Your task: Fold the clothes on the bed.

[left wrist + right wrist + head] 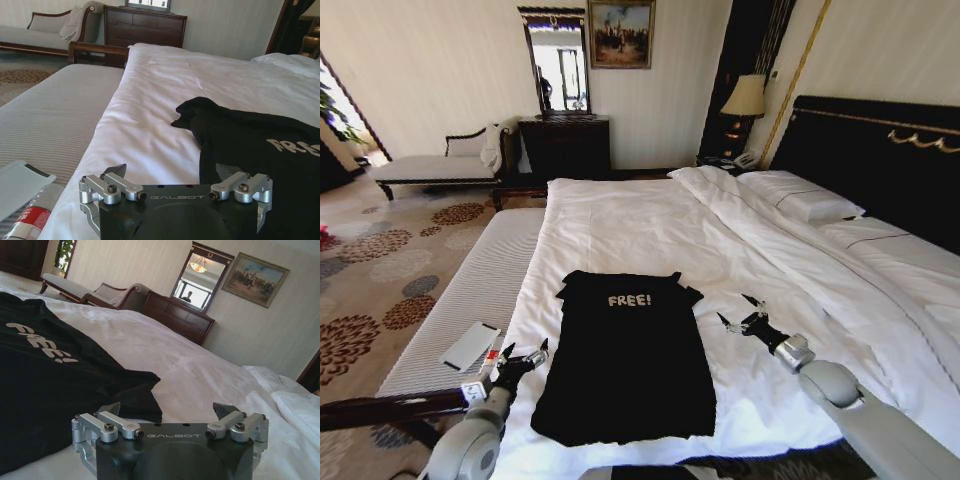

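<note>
One black T-shirt [625,355] flat on bed [650,225], two tools [524,358] [740,312] seemingly open

Left arm reaches in from the lower left of the head view, grey forearm angled up and to the right, and the left gripper [525,353] sits low in the frame with its two dark fingers spread apart. Right arm comes in from the lower right corner, silver wrist collar showing, running up and to the left. The right gripper [741,311] sits just right of centre, fingers parted wide too. The left wrist looks roughly level, the right is rolled to one side.
</note>
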### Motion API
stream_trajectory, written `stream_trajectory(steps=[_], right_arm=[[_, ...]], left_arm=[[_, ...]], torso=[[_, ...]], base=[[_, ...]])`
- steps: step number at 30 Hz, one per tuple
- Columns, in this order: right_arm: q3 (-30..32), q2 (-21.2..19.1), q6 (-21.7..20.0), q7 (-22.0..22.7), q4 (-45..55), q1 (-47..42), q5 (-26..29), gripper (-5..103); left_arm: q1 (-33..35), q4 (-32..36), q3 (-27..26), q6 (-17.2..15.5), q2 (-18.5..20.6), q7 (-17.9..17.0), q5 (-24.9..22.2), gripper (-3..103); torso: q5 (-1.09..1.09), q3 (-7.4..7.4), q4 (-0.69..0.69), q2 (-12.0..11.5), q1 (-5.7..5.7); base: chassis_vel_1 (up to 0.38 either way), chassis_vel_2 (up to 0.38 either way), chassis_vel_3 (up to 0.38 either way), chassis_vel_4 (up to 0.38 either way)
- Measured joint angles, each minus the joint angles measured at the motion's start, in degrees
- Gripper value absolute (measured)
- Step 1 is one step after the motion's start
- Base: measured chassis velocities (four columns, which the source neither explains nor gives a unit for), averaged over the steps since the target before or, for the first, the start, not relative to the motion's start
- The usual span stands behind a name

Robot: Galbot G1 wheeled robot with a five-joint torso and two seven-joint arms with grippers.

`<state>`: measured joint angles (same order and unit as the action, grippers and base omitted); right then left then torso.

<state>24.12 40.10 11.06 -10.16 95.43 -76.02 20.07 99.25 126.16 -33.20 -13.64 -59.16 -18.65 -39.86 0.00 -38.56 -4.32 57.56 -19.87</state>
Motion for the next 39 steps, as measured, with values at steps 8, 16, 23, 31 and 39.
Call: stream_trajectory(steps=[8, 16, 23, 31, 39], right_arm=[[-7.6, 0.9, 0.9, -0.5, -3.2, 7.6, -1.6, 100], [-12.5, 1.1, 1.6, -1.0, -5.7, 12.9, -2.7, 100], [-16.0, 2.5, 2.3, -1.4, -8.6, 15.8, -4.5, 93], [-20.0, 3.8, 2.9, -1.6, -11.9, 19.7, -5.2, 73], [-21.2, 4.3, 3.2, -1.6, -13.2, 20.1, -6.1, 73]], left_arm=[[0.1, 0.4, 1.8, 1.2, 1.6, 2.1, 2.2, 100], [0.7, 0.2, 2.7, 1.9, 1.9, 2.8, 3.4, 100], [0.9, 0.9, 3.1, 1.6, 2.4, 2.8, 3.1, 100], [-0.1, 0.4, 4.0, 1.4, 3.5, 2.7, 2.7, 100], [-0.6, 0.4, 3.8, 1.3, 3.4, 2.7, 2.1, 100]], torso=[[-0.01, 0.0, 0.0, 0.0, 0.0], [-0.01, 0.0, 0.0, 0.0, 0.0], [0.0, 0.01, 0.0, 0.0, 0.0], [-0.01, 0.0, 0.01, 0.0, 0.0], [-0.01, 0.0, 0.0, 0.0, 0.0]], base=[[0.0, 0.0, 0.0, 0.0], [0.0, 0.0, 0.0, 0.0], [0.0, 0.0, 0.0, 0.0], [0.0, 0.0, 0.0, 0.0], [0.0, 0.0, 0.0, 0.0]])
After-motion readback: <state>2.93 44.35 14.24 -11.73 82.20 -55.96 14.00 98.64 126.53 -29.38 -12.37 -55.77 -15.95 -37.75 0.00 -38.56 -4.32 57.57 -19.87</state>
